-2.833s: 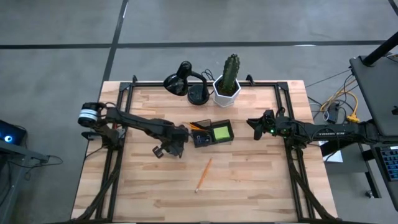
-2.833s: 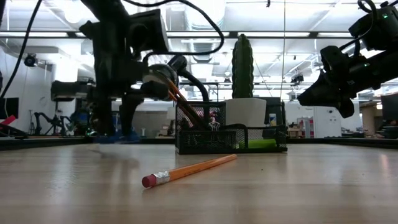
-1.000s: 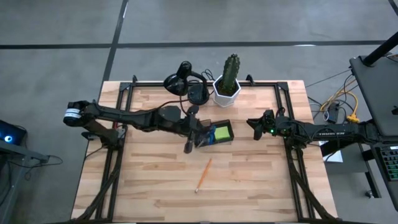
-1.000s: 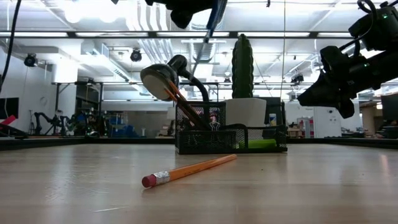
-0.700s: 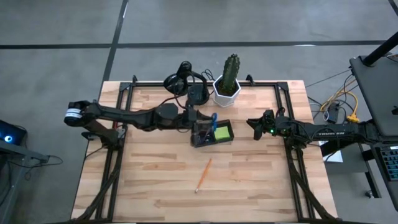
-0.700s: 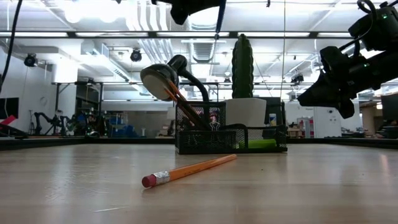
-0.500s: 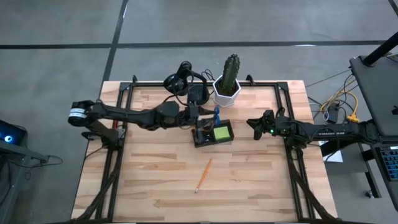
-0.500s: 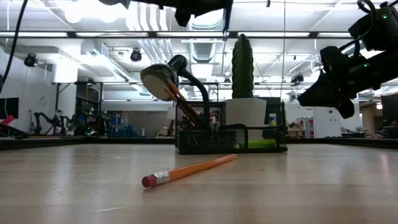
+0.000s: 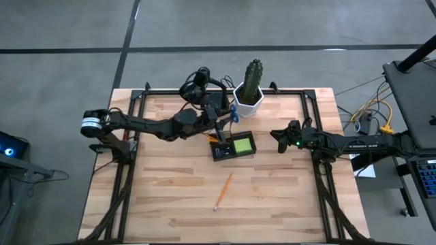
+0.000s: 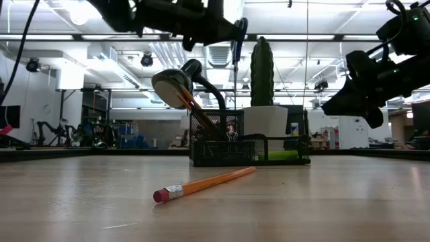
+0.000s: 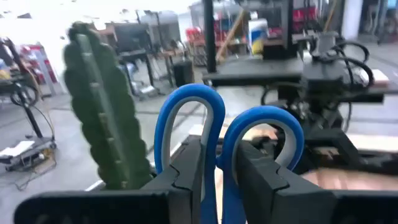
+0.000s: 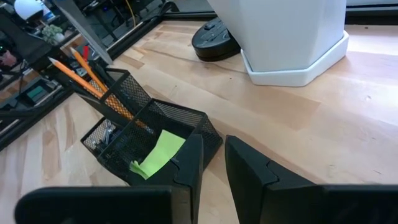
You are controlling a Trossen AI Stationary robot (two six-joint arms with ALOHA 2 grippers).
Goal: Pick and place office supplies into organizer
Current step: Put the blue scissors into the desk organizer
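Behind organizer (image 9: 232, 145), scissors' (image 11: 219, 134) blades hidden by left tool (image 11: 217, 180)

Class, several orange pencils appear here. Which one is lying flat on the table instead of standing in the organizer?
The lone pencil on the bare wood in front of the organizer, with its pink eraser end nearest the low camera. The other pencils lean upright in the mesh cup.

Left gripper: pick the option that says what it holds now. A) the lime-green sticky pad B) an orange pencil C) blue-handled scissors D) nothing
C. The left wrist view shows the left gripper clamped on the blue-handled scissors just below the finger loops, and the low view shows them hanging blades-down above the organizer.
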